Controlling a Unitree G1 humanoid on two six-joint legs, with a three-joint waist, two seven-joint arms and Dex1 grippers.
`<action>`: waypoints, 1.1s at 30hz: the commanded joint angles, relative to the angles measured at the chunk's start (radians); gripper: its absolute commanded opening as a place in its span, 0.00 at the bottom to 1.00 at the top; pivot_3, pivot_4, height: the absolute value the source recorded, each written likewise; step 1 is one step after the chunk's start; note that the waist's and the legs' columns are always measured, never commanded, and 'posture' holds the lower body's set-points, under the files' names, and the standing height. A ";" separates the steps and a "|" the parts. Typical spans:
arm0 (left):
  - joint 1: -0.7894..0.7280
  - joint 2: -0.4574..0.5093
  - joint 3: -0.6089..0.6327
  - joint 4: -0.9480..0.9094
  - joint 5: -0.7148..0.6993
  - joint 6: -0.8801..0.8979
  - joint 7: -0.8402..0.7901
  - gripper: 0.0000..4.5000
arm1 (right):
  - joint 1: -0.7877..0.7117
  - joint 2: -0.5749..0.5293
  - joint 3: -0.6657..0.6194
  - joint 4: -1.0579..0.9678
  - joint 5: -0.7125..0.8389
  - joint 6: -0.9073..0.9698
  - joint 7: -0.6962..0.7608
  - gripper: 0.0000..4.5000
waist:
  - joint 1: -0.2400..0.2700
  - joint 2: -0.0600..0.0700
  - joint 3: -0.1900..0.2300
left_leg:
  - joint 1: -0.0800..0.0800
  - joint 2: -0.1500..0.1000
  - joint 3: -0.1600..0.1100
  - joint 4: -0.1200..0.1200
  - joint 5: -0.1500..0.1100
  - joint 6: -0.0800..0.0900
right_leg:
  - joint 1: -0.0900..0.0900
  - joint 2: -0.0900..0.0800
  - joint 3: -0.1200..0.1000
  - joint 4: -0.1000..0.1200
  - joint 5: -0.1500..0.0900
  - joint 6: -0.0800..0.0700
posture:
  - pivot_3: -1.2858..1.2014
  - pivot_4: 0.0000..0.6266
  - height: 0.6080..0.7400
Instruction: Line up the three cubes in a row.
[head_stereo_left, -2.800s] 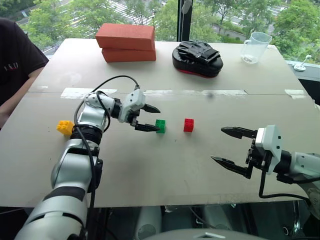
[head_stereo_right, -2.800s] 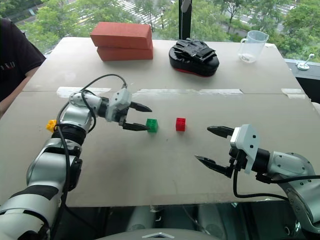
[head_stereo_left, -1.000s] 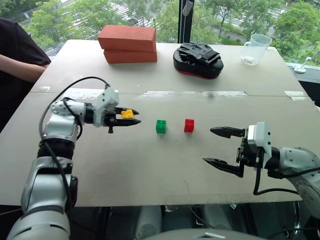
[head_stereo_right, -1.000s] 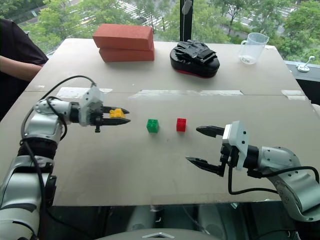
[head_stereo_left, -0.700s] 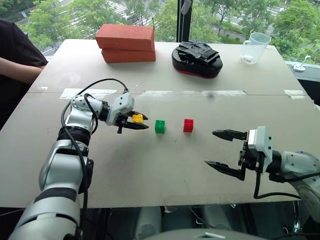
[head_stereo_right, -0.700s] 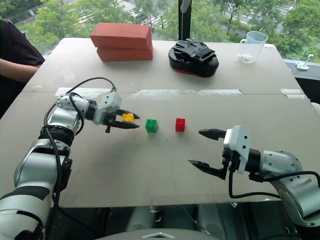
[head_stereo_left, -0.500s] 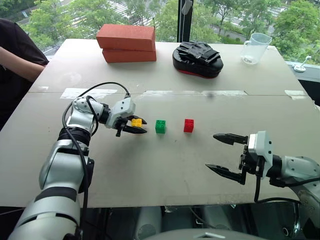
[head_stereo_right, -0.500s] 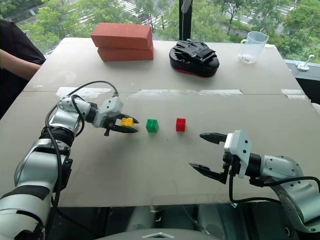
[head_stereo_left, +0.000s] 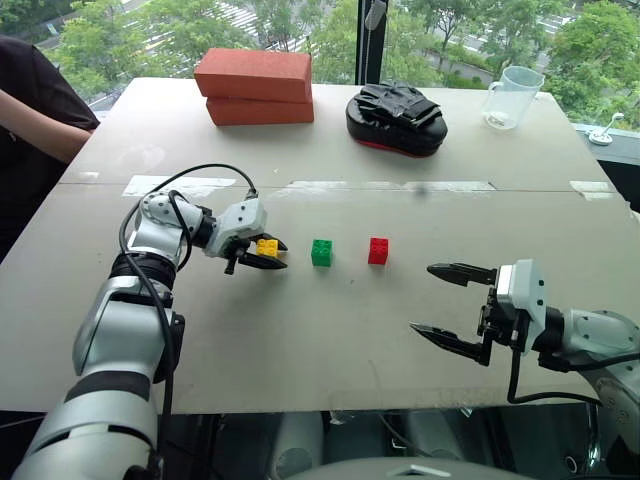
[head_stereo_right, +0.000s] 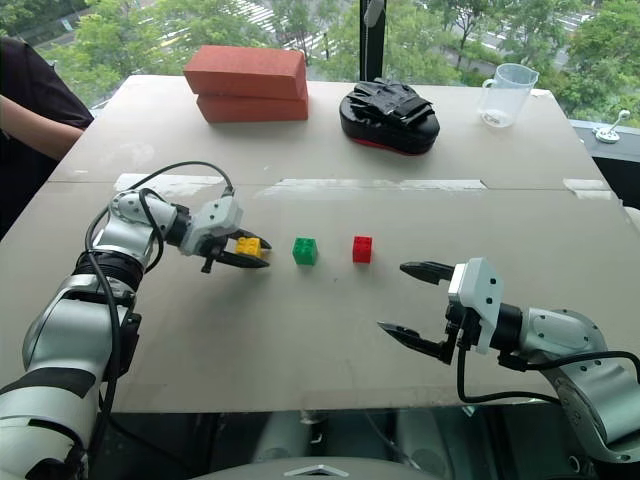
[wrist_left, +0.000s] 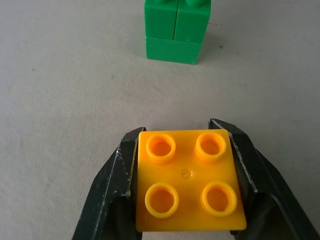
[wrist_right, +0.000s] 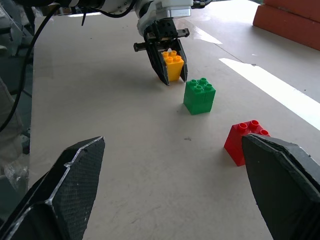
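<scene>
L gripper (head_stereo_left: 268, 255) w/ yellow cube (head_stereo_left: 267, 246) beside green cube (head_stereo_left: 321, 252), path clear.

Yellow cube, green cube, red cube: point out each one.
yellow cube (wrist_left: 187, 186), left wrist view, studded top face.
green cube (head_stereo_left: 321, 252), left eye view, front face.
red cube (head_stereo_left: 377, 251), left eye view, front face.
</scene>
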 joint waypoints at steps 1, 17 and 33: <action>-0.028 0.004 0.012 0.011 0.010 -0.029 -0.004 0.30 | -0.012 -0.004 -0.008 -0.044 0.007 -0.011 -0.001 1.00 | 0.000 0.000 0.000 | 0.000 0.000 0.000 0.000 0.000 0.000 | 0.000 0.000 0.000 0.000 0.000 0.000 | 0.52 0.24 1.00; 0.024 0.066 0.065 -0.089 -0.111 0.014 -0.004 0.95 | -0.007 -0.007 -0.023 -0.055 0.034 -0.008 0.008 1.00 | -0.004 0.000 0.000 | 0.000 0.000 0.000 0.002 0.000 0.000 | 0.000 0.000 0.000 0.001 0.000 0.000 | 0.52 0.24 1.00; 1.099 0.061 0.716 -1.393 -0.647 0.887 0.542 0.95 | 0.153 -0.042 -0.210 0.042 0.069 -0.026 0.074 1.00 | -0.023 0.001 0.000 | 0.006 0.003 -0.003 0.000 0.000 0.000 | 0.003 -0.006 0.002 0.002 -0.001 -0.001 | 0.52 0.24 1.00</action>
